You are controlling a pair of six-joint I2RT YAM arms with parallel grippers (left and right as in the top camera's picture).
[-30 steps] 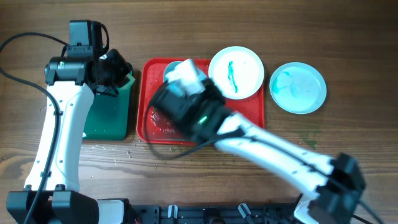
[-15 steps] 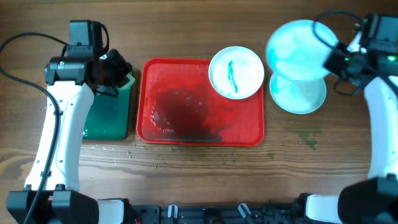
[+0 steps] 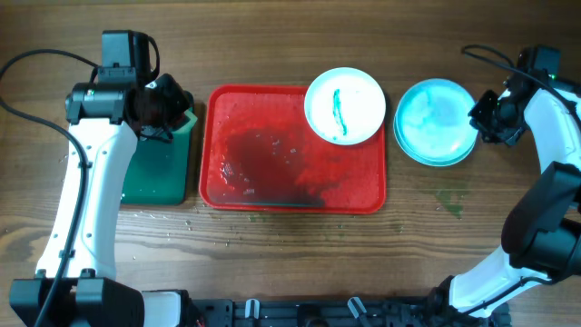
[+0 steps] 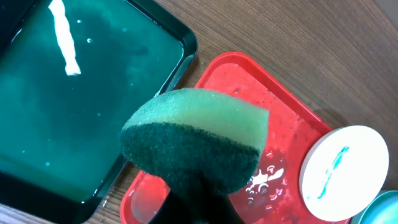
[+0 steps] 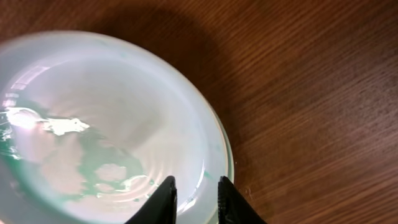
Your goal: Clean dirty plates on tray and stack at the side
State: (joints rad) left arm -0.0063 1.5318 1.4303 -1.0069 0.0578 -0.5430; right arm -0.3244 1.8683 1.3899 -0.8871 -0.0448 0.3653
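Note:
The red tray (image 3: 272, 186) lies mid-table, wet and smeared; it also shows in the left wrist view (image 4: 292, 140). One white plate (image 3: 345, 104) with a teal streak rests on the tray's far right corner and shows in the left wrist view (image 4: 345, 165). Two teal-tinted plates (image 3: 434, 123) lie stacked on the table right of the tray. My right gripper (image 3: 487, 118) is at the stack's right edge, and its fingers (image 5: 194, 198) straddle the rim of the top plate (image 5: 106, 124). My left gripper (image 3: 168, 104) is shut on a green sponge (image 4: 193, 143) above the gap between the two trays.
A dark green tray (image 3: 159, 177) holding water lies left of the red tray and shows in the left wrist view (image 4: 74, 112). Water drops dot the wood in front of the trays. A faint green stain (image 3: 451, 202) marks the table at the right.
My right arm carried a plate from the red tray to the right and lowered it onto the plate beside the tray. The left arm has not moved.

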